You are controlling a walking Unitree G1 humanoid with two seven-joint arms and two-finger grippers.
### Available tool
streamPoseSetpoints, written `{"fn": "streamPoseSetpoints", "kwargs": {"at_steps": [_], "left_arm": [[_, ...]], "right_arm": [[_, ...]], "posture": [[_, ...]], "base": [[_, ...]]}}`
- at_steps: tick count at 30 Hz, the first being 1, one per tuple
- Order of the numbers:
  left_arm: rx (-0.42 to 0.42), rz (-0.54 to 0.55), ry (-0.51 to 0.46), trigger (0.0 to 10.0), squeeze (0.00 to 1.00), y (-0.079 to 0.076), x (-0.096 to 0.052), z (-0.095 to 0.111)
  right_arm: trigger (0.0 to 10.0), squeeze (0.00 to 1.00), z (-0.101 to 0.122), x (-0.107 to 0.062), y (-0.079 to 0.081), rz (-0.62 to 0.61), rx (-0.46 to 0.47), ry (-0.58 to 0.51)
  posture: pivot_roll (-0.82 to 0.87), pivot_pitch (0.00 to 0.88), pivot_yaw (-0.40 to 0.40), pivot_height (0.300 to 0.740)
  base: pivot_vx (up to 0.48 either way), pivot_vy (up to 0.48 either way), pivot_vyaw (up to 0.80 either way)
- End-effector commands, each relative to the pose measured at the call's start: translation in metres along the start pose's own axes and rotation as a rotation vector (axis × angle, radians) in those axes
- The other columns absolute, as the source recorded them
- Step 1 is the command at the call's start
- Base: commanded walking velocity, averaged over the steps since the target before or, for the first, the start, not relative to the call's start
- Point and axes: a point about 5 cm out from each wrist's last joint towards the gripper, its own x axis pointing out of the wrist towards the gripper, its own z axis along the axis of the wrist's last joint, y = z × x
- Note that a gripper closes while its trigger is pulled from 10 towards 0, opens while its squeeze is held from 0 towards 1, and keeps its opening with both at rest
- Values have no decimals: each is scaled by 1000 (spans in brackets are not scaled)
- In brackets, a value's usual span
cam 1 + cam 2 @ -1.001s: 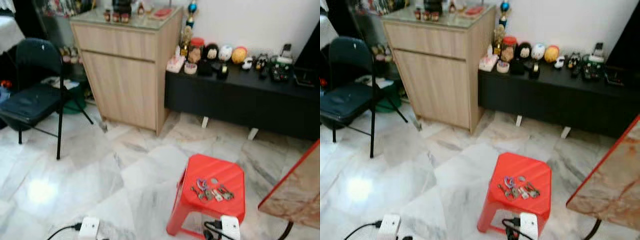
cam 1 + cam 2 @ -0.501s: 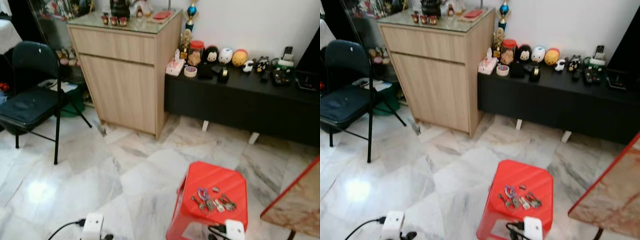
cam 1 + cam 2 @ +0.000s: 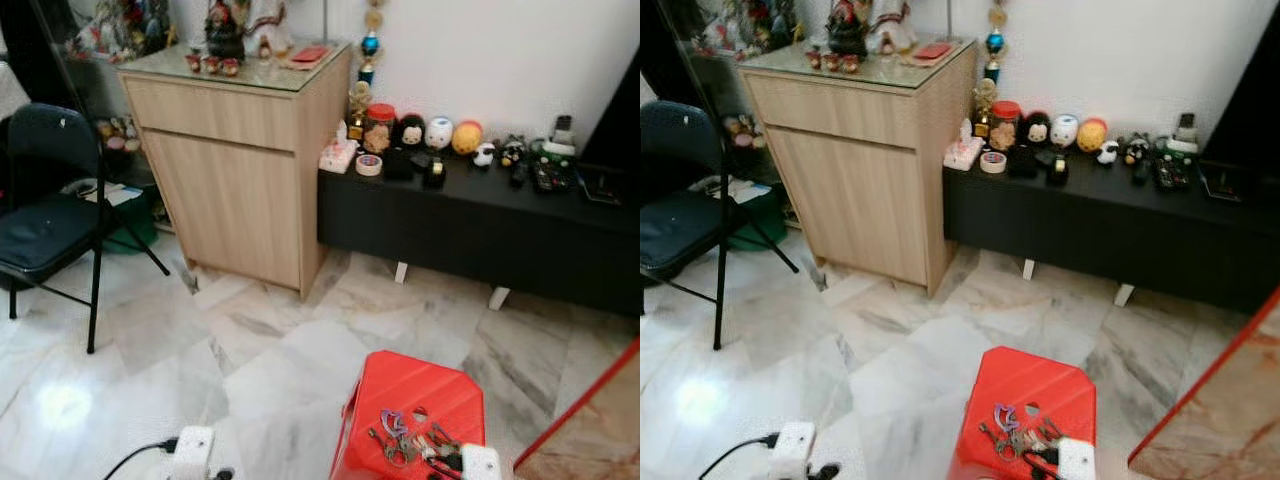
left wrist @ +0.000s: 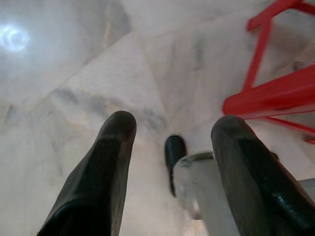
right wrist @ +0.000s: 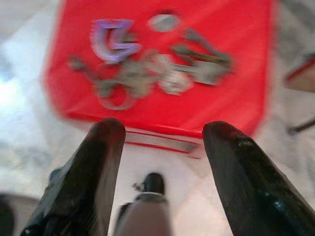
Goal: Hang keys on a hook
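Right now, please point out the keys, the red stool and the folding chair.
keys (image 3: 405, 443), left eye view, middle of the bunch.
red stool (image 3: 415, 385), left eye view, bare seat top.
folding chair (image 3: 40, 235), left eye view, seat cushion.

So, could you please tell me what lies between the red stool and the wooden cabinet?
Bare marble floor separates the red stool from the wooden cabinet, as the left eye view shows.

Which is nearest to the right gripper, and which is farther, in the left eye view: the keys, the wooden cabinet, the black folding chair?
1. Keys, on the red stool just ahead of the right gripper.
2. Wooden cabinet, farther ahead, to the left.
3. Black folding chair, far left.
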Motion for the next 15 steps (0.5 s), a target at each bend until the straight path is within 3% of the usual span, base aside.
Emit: {"fn": "streamPoseSetpoints", "kwargs": {"at_steps": [1, 5, 11, 12, 15], "left_arm": [[-3, -10, -14, 10000, 0, -5, 1, 2], [-34, 7, -118, 10000, 0, 0, 0, 15], [-35, -1, -325, 10000, 0, 7, -1, 52], [-33, -4, -401, 10000, 0, 7, -3, 66], [-51, -19, -502, 10000, 0, 3, -7, 79]], "right_arm": [[10000, 0, 2, -1, -7, -19, 2, -13], [10000, 0, 5, -1, -9, -47, -16, -53], [10000, 0, 11, -3, -11, -64, 27, -138], [10000, 0, 13, -3, -10, -52, 11, -163], [10000, 0, 15, -4, -10, -44, 17, -199]], "posture": [[35, 0, -51, 740], [34, 0, -50, 740], [36, 0, -55, 740], [34, 0, -58, 740], [31, 0, -65, 740]], "base": [[0, 0, 0], [0, 0, 0], [0, 0, 0], [0, 0, 0], [0, 0, 0]]}}
